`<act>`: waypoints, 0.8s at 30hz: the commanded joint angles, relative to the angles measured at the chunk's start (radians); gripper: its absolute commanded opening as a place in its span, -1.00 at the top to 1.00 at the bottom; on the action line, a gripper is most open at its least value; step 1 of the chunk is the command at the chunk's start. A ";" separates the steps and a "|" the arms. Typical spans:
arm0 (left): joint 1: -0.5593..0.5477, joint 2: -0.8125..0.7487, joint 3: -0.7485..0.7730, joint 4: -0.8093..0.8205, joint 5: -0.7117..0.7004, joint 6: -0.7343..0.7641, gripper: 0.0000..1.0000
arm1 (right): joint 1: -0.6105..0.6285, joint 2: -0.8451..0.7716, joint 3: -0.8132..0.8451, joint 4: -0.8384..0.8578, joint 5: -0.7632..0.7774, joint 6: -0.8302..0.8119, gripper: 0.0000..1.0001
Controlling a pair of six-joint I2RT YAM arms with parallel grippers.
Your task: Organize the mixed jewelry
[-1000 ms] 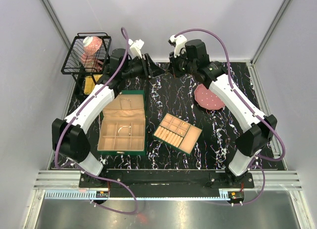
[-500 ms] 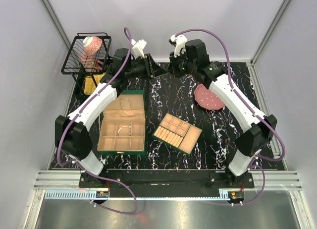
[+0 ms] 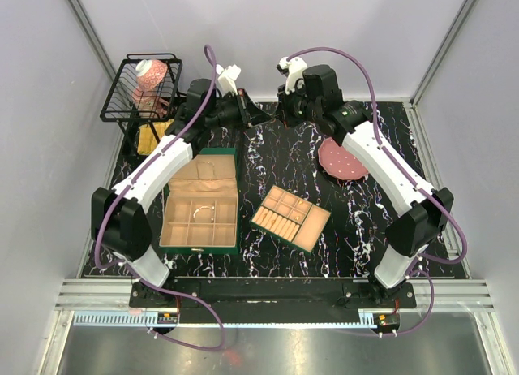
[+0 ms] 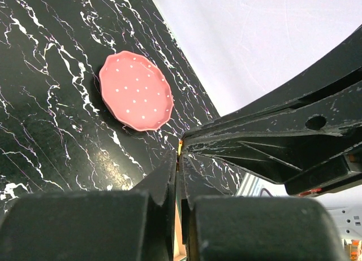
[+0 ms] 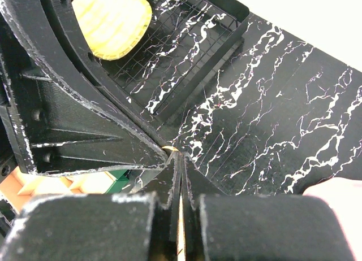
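Here, both arms are seen stretched away from their bases, elbows pushed out to the sides and forearms angled inward, so that the two claws are brought tip to tip over the far edge of the black marbled counter [image 3: 276, 160]. The left arm [image 3: 154, 176] is bent around the outside of the green box [image 3: 200, 204], and the right arm [image 3: 389, 168] is bent past the pink dotted plate [image 3: 341, 159].

The fingers of the left claw [image 4: 178, 157] are pressed almost together, with only a thin slit left between them. The right claw [image 5: 177, 157] is closed to the same narrow slit. A tiny gold piece [image 4: 180, 144] is seen exactly where the two sets of tips meet, raised off the counter. Which claw has hold of it cannot be told, since it is touched by both tips and is too small to be made out clearly.

A beige tray [image 3: 290, 217] is set just beside the green box, and a wire basket [image 3: 142, 87] is placed at the far left corner.
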 commanded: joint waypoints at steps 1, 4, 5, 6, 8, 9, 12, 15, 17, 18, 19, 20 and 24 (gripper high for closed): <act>-0.010 0.007 0.053 0.048 0.004 -0.011 1.00 | -0.003 -0.045 -0.010 0.044 -0.002 0.015 1.00; -0.011 0.009 0.053 0.052 0.007 -0.008 1.00 | -0.003 -0.056 -0.015 0.044 -0.031 0.010 0.95; -0.010 0.009 0.053 0.052 0.008 -0.005 1.00 | -0.004 -0.060 -0.016 0.043 -0.036 0.009 0.89; -0.010 0.007 0.053 0.055 0.016 0.004 1.00 | -0.003 -0.064 -0.018 0.043 -0.040 0.000 0.84; -0.008 0.001 0.058 0.049 0.018 0.019 1.00 | -0.004 -0.083 -0.022 0.043 -0.043 -0.001 0.56; -0.008 -0.002 0.058 0.049 0.024 0.035 1.00 | -0.004 -0.100 -0.027 0.041 -0.045 -0.001 0.48; 0.003 -0.008 0.055 0.045 0.051 0.045 1.00 | -0.004 -0.122 -0.024 0.029 -0.033 -0.042 0.36; 0.027 -0.005 0.052 0.060 0.132 0.038 1.00 | -0.004 -0.165 -0.033 0.027 -0.020 -0.059 0.32; 0.044 0.001 0.068 0.060 0.194 0.044 1.00 | -0.006 -0.197 -0.041 0.028 -0.046 -0.076 0.30; 0.049 0.013 0.079 0.060 0.258 0.059 1.00 | -0.004 -0.217 -0.048 0.027 -0.062 -0.086 0.29; 0.056 0.015 0.088 0.037 0.287 0.070 1.00 | -0.006 -0.228 -0.054 0.024 -0.104 -0.091 0.29; 0.061 0.017 0.092 0.045 0.319 0.082 1.00 | -0.006 -0.237 -0.059 0.023 -0.124 -0.091 0.29; 0.082 -0.009 0.076 0.054 0.482 0.134 1.00 | -0.012 -0.274 -0.090 0.015 -0.241 -0.091 0.25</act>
